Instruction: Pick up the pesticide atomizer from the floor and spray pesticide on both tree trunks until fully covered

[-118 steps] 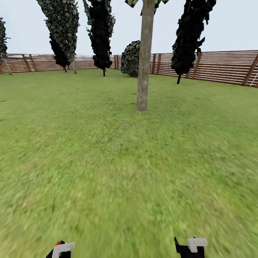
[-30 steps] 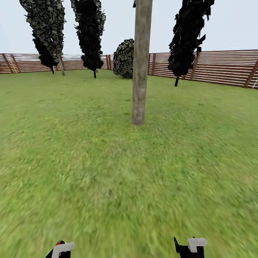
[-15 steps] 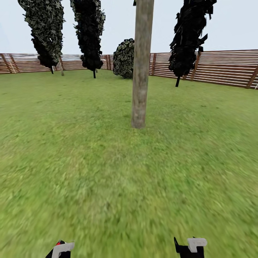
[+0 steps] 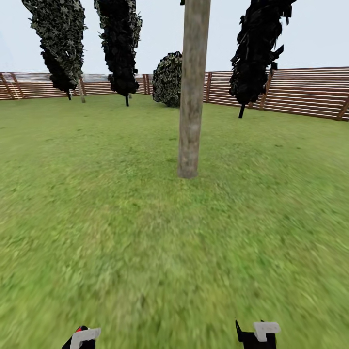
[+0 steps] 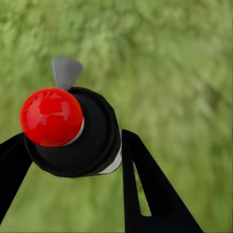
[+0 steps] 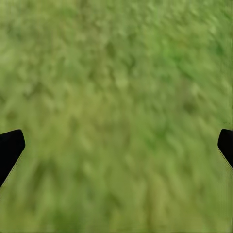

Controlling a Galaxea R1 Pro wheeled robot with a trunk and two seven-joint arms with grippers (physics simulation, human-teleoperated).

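Pickup done: left gripper (image 5: 73, 160) clamped on pesticide atomizer (image 5: 73, 131). Right gripper (image 6: 116, 145) jaws spread wide, empty, over grass (image 4: 145, 252). Tree trunk (image 4: 191, 97) well ahead, no pesticide specks visible; spraying both trees likely remains.

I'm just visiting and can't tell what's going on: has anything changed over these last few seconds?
The robot has rolled toward the bare tree trunk: it looks larger and its foot sits lower in the head view. That is the camera moving, not the tree. Unchanged: the left claw still grips the pesticide atomizer, and the right claw stays open over the grass. No spray shows on the trunk.
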